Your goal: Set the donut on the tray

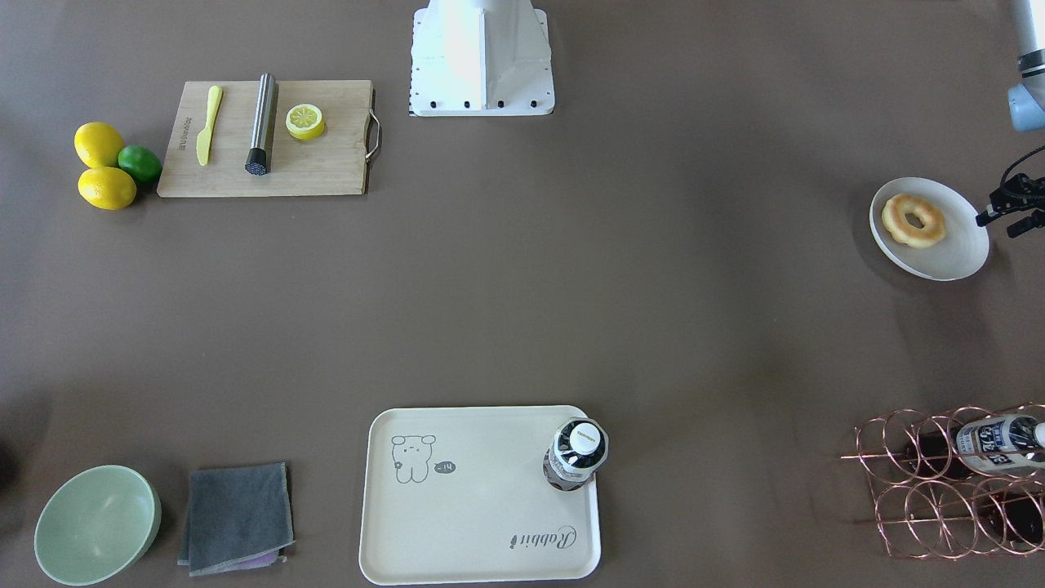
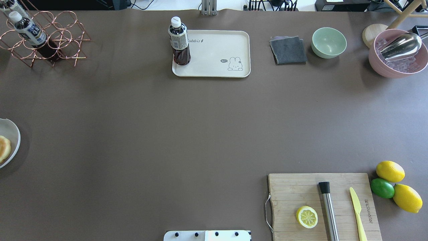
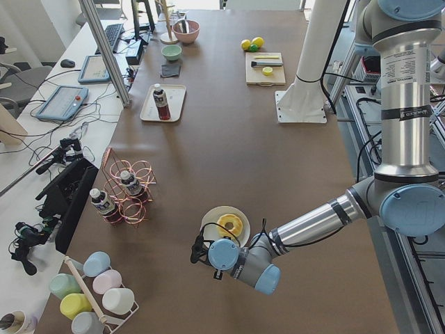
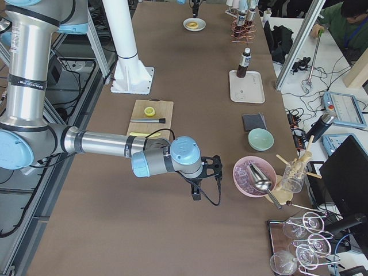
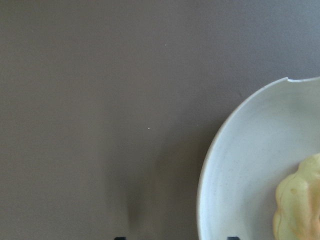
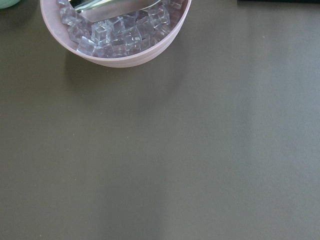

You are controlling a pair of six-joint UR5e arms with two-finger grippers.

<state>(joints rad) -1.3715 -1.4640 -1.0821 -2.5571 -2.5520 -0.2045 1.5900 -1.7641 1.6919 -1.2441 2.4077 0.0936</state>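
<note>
The golden-yellow donut (image 1: pixel 913 220) lies on a round off-white plate (image 1: pixel 955 257) at the table's left end; it also shows in the left wrist view (image 5: pixel 300 205). My left gripper (image 1: pixel 1001 224) hovers just beside the plate, empty; its two fingertips (image 5: pixel 120 238) stand wide apart at the wrist view's bottom edge. The cream tray (image 1: pixel 482 523) with the rabbit drawing lies at the far middle edge, a dark drink bottle (image 1: pixel 575 453) standing upright in one corner. My right gripper (image 4: pixel 197 187) hangs over bare table near a pink ice bowl (image 6: pixel 120 30); I cannot tell if it is open.
A copper wire rack (image 1: pixel 947 482) with bottles stands at the far left corner. A wooden cutting board (image 1: pixel 326 163) holds a lemon half, a metal muddler and a yellow knife; lemons and a lime lie beside it. A green bowl (image 1: pixel 96 523) and grey cloth (image 1: pixel 237 514) lie right of the tray.
</note>
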